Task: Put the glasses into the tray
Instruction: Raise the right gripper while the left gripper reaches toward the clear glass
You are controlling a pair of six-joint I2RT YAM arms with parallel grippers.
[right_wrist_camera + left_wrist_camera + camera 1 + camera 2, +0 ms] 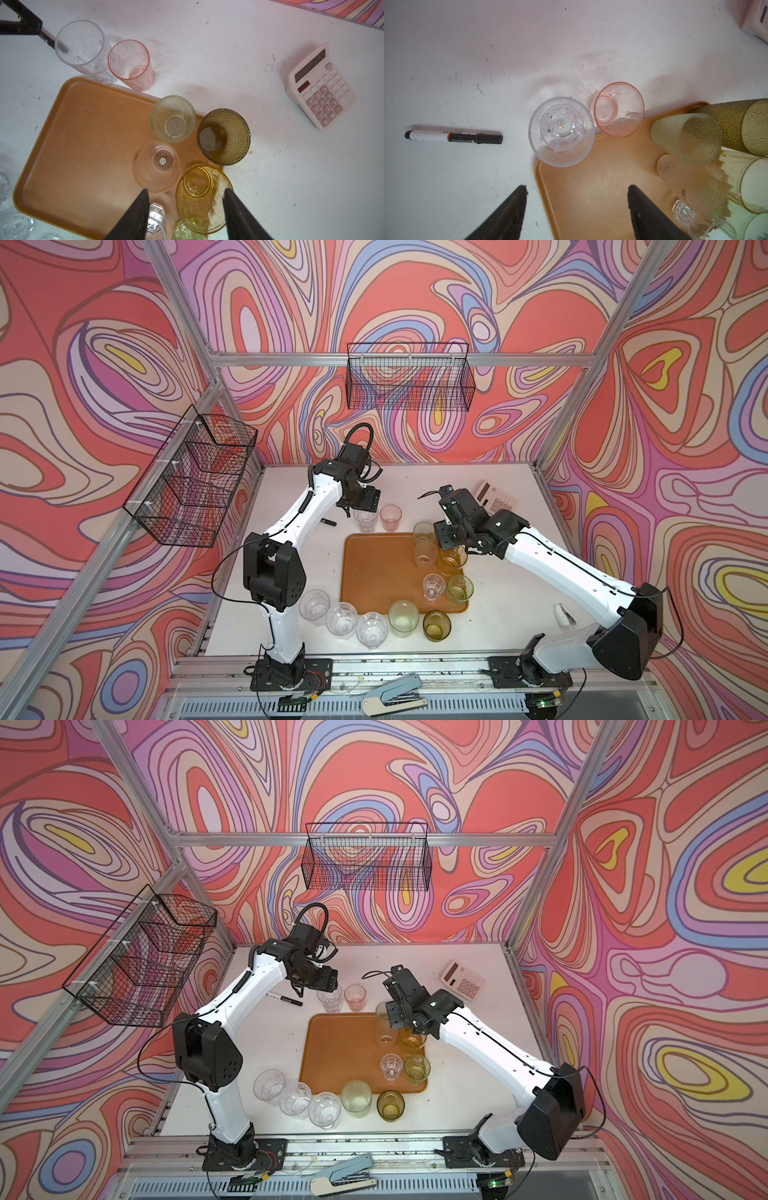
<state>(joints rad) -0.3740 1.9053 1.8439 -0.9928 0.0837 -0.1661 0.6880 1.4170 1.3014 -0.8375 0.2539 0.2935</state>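
Observation:
The orange-brown tray (374, 568) lies mid-table. My right gripper (186, 190) is open and hovers above the glasses near the amber glass (199, 197) standing at the tray's right edge. Pale green (173, 118), clear dimpled (155, 166) and olive (223, 136) glasses stand close by. My left gripper (577, 189) is open and empty above the tray's back left corner, short of a clear glass (561, 131) and a pink glass (618, 109) on the table. Three clear glasses (341, 620) stand front left.
A black-and-white marker (453, 137) lies left of the clear glass. A pink calculator (321, 87) sits at the back right. Pale green (403, 617) and olive (436, 625) glasses stand at the tray's front edge. Wire baskets (409, 377) hang on the walls.

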